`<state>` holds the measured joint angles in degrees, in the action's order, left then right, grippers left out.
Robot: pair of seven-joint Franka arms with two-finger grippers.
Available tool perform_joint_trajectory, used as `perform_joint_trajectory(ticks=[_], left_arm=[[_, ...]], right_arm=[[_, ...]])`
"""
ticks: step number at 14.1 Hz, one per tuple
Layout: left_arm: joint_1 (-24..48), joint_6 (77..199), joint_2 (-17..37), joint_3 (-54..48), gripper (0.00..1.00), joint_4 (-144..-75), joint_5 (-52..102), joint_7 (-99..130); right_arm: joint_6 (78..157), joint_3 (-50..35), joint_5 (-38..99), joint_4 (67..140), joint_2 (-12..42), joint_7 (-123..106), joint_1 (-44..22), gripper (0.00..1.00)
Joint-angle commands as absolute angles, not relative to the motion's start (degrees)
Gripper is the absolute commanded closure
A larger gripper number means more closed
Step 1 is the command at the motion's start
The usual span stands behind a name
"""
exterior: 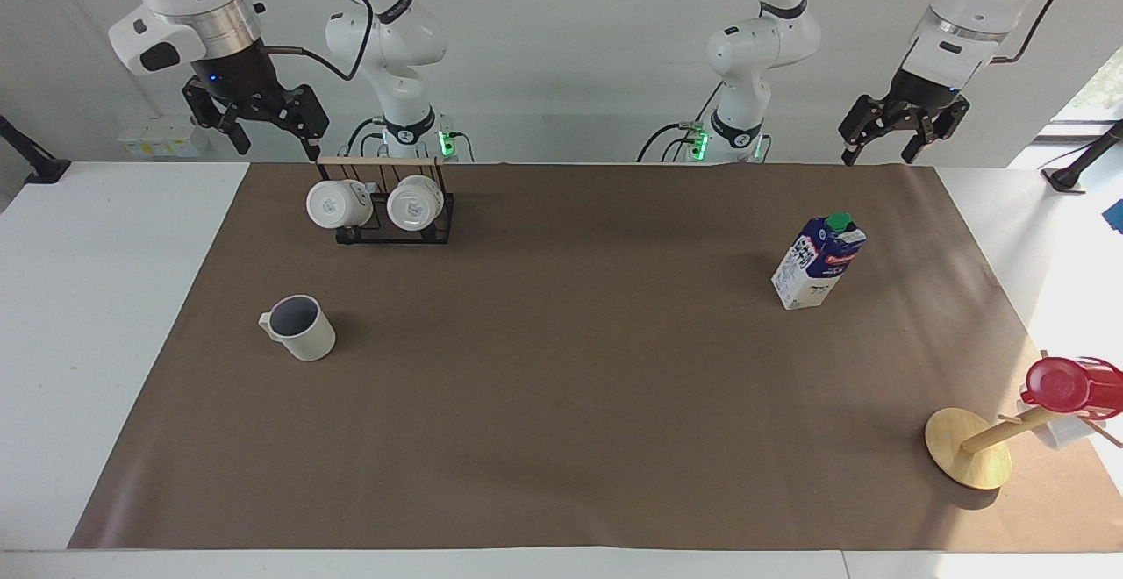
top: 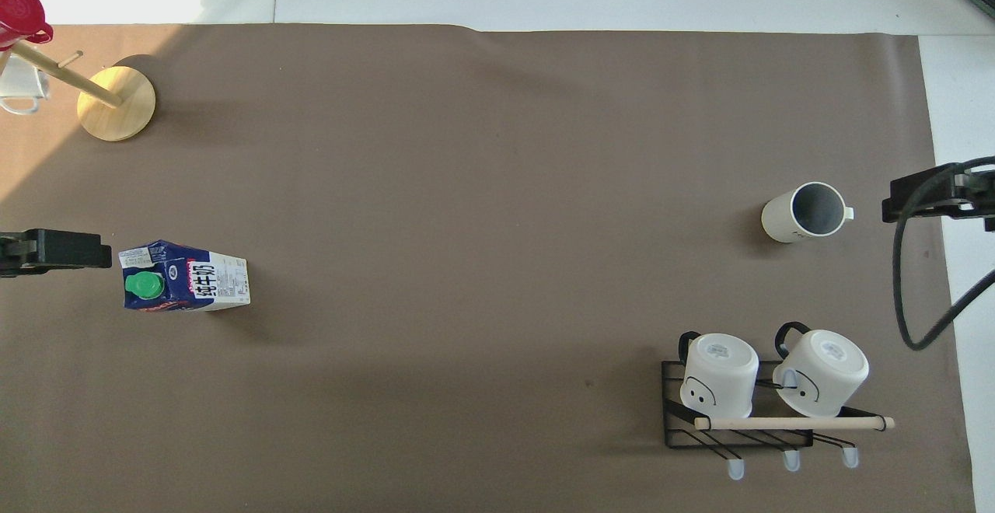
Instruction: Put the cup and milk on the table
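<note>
Right gripper point(exterior: 268, 133) is hanging open and empty above the table; the cup point(exterior: 301, 327) is standing on the table point(exterior: 561, 403). Milk point(exterior: 818, 262) is standing upright toward the left arm's end. Left gripper point(exterior: 882, 142) is hanging open, empty.

Bright, even daylight; sunlit glare at mat point(exterior: 1044, 325) corner; soft shadows.

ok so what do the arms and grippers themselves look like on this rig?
Both arms are glossy white with rounded joints and black rings at the seams. The right gripper and left gripper are black, with linked two-finger jaws under a silver wrist collar. Black cables loop along each arm, and green lights glow at the bases.
</note>
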<state>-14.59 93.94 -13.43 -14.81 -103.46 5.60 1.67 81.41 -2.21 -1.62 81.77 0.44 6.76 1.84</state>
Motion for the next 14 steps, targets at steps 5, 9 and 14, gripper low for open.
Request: perform_joint_trajectory(ticks=[5, 9, 14], left_arm=[[-15.0, 92.7, -13.7, -15.1, 0.0, -102.9, 5.1, 1.1], [-14.9, 92.7, -13.7, -15.1, 0.0, -102.9, 5.1, 1.1], [-15.1, 92.6, -13.4, -15.0, 0.0, -102.6, 5.1, 1.6]], right_arm=[[83.7, -2.1, -0.9, 82.3, 0.0, 5.4, 2.5, 0.0], [85.7, -2.2, -1.7, 82.4, 0.3, 5.4, 2.5, 0.0], [88.3, -2.2, -1.8, 82.4, 0.5, 5.9, 1.7, 0.0]])
